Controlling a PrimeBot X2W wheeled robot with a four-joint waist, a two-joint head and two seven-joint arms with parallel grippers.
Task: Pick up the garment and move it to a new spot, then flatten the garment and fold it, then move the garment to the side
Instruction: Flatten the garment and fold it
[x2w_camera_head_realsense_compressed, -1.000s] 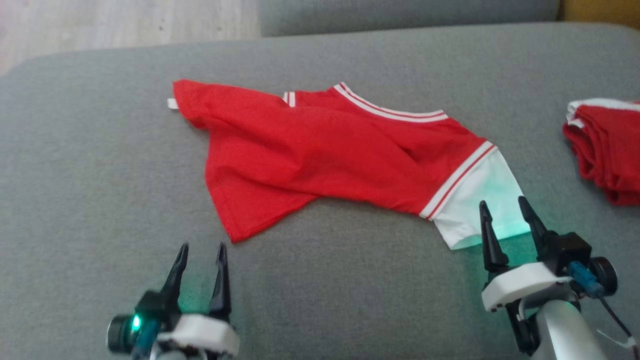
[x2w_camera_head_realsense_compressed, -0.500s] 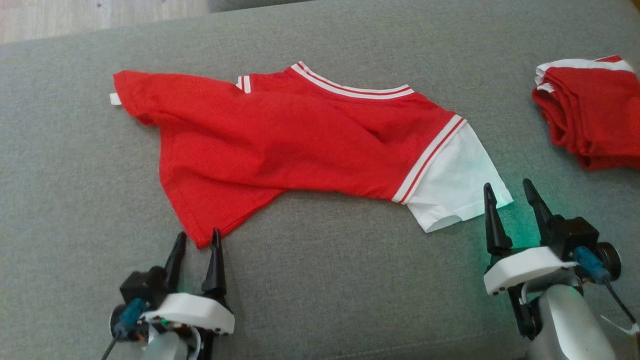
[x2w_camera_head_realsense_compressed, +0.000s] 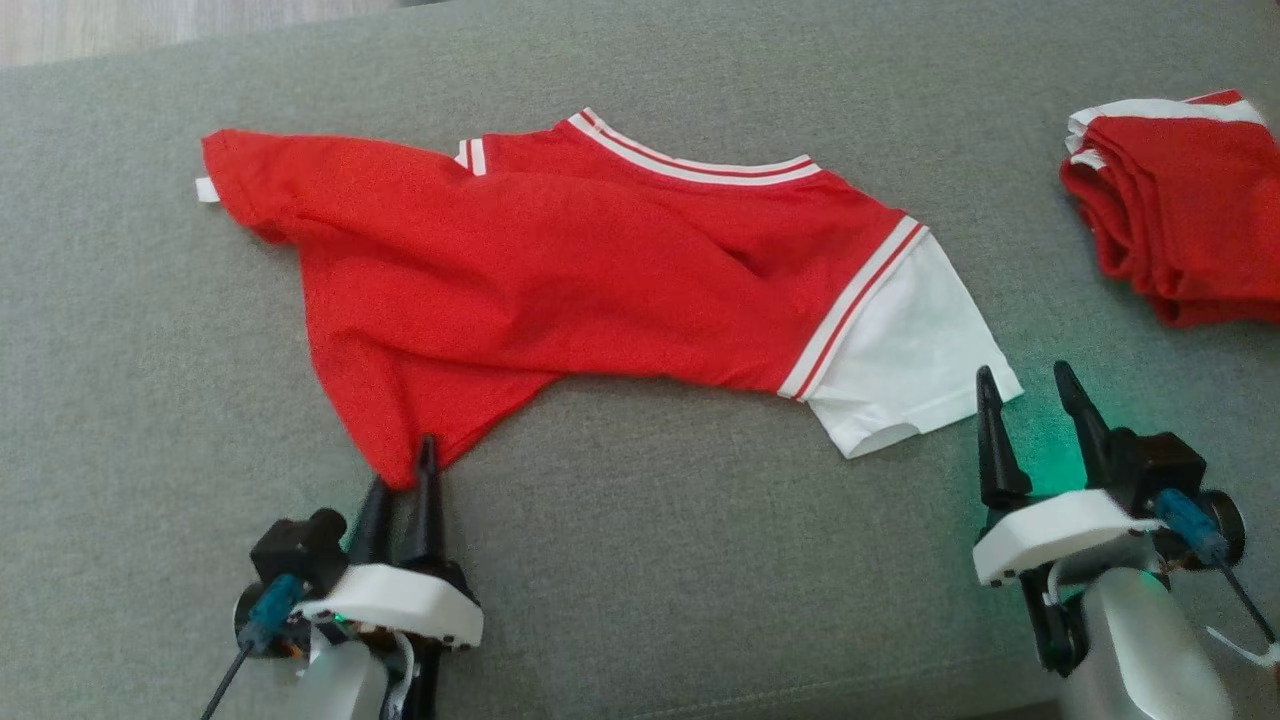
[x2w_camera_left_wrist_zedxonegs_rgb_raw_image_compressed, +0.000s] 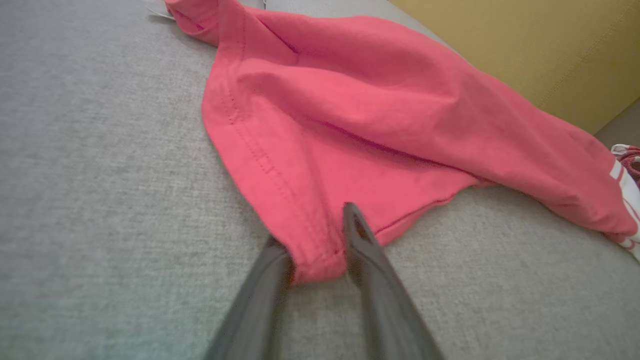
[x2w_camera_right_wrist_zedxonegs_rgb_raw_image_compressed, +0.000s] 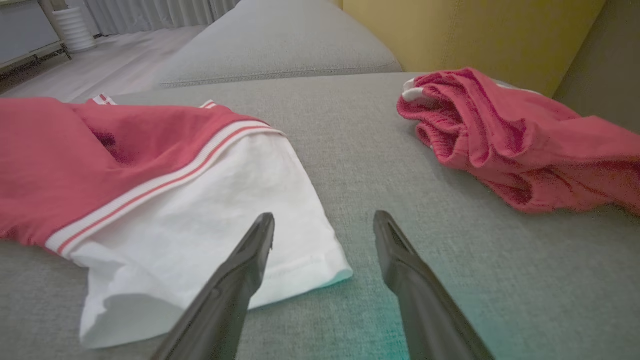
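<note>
Pick-up | left gripper (x2w_camera_head_realsense_compressed: 403, 465), lower left: jaws narrow round garment (x2w_camera_head_realsense_compressed: 560, 270) corner, hold unsure | right gripper (x2w_camera_head_realsense_compressed: 1023, 368) wide | next: clamp, lift

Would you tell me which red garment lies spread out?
The centre shirt with the white sleeve; the other garment sits bunched at the right.

Big grey couch (x2w_camera_head_realsense_compressed: 640, 600), soft and flat. Folded pile of red clothes (x2w_camera_head_realsense_compressed: 1180, 210) with white edges, lying on it at the far right. Yellow cushion (x2w_camera_right_wrist_zedxonegs_rgb_raw_image_compressed: 475, 30) behind. Pale wooden floor (x2w_camera_right_wrist_zedxonegs_rgb_raw_image_compressed: 115, 60) past the couch, grey curtains (x2w_camera_right_wrist_zedxonegs_rgb_raw_image_compressed: 150, 12) further back.
</note>
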